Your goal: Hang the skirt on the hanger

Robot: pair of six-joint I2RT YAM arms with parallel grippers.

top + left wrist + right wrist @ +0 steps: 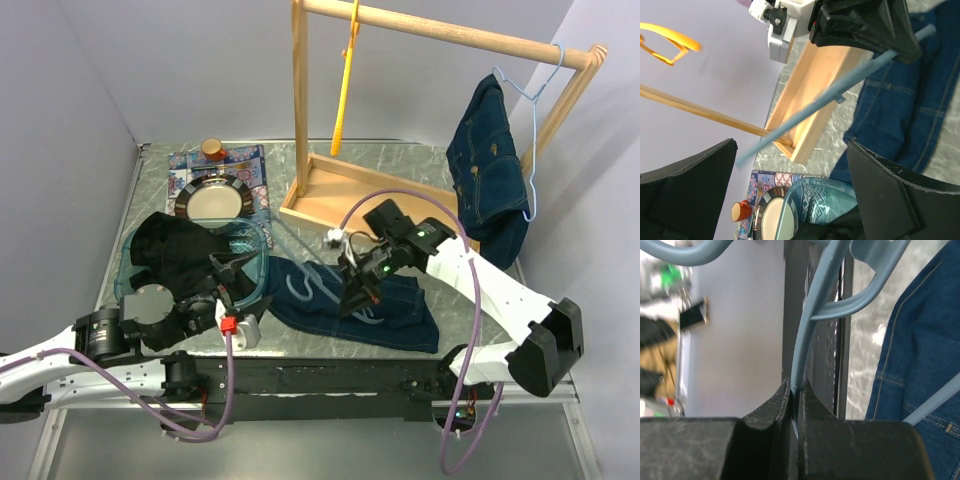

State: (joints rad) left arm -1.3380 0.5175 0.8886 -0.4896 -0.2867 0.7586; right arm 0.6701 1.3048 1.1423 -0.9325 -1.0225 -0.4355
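Note:
The blue denim skirt (400, 305) lies flat on the table in front of the wooden rack. Over its left half hovers the light-blue hanger (300, 285), and my right gripper (358, 292) is shut on its wire. The right wrist view shows that wire (807, 335) pinched between the closed fingertips of the right gripper (796, 390), with the skirt's denim (920, 365) to the right. My left gripper (235, 280) stands open by the skirt's left edge, holding nothing. In the left wrist view the hanger's bar (830, 95) crosses above the open left gripper (790, 145).
A wooden rack (330, 195) stands at the back with a yellow hanger (345, 80) and a denim garment (490, 170) on a blue hanger. At left are a clear teal basin (135, 250) holding black cloth, a plate (213, 200) and a red cup (212, 148) on a patterned mat.

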